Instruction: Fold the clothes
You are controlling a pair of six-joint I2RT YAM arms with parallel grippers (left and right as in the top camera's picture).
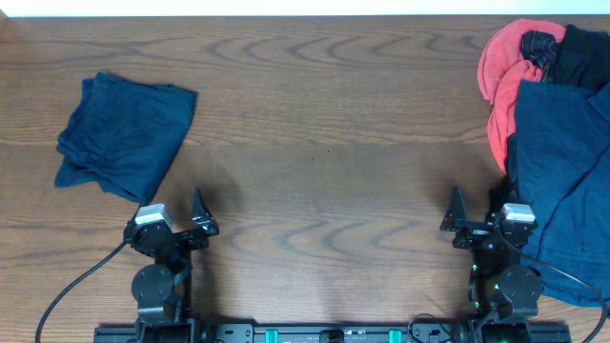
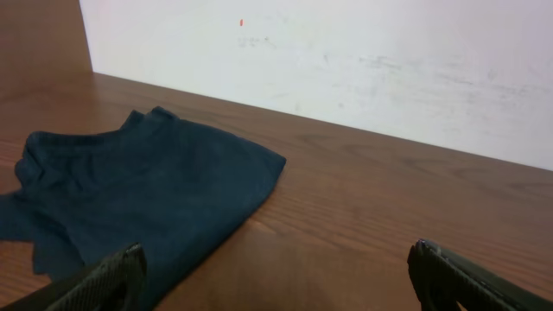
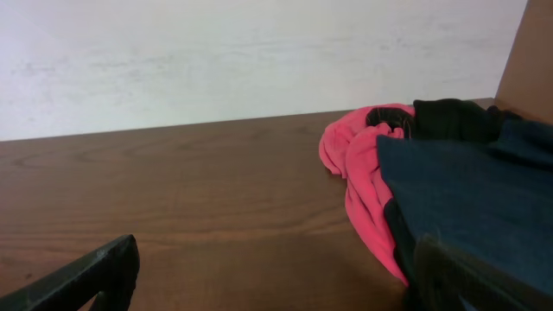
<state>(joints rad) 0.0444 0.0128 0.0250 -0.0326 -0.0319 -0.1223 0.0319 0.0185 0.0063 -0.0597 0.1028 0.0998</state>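
Black fingertips frame both wrist views, and they belong to the left gripper (image 2: pixel 281 285) and the right gripper (image 3: pixel 276 281); each has its jaws spread wide with nothing between them. My reading is that the task is partly done; one piece looks finished and several remain. On the far right of the table (image 1: pixel 324 124) sits the unfolded pile, a large navy garment (image 1: pixel 562 181) draped loosely over a crumpled red garment (image 1: pixel 500 67), with a black garment (image 1: pixel 581 52) bunched behind them. The right gripper stands just beside the pile, at its inner edge, and the navy cloth seems to reach beneath that arm, though I cannot tell if it touches the fingers. Well apart from the pile, across the bare wood, lies the folded navy garment (image 1: pixel 124 138); it is a rough, slightly skewed rectangle with soft, uneven layers showing at one end. The left gripper waits near that piece, far from the pile.
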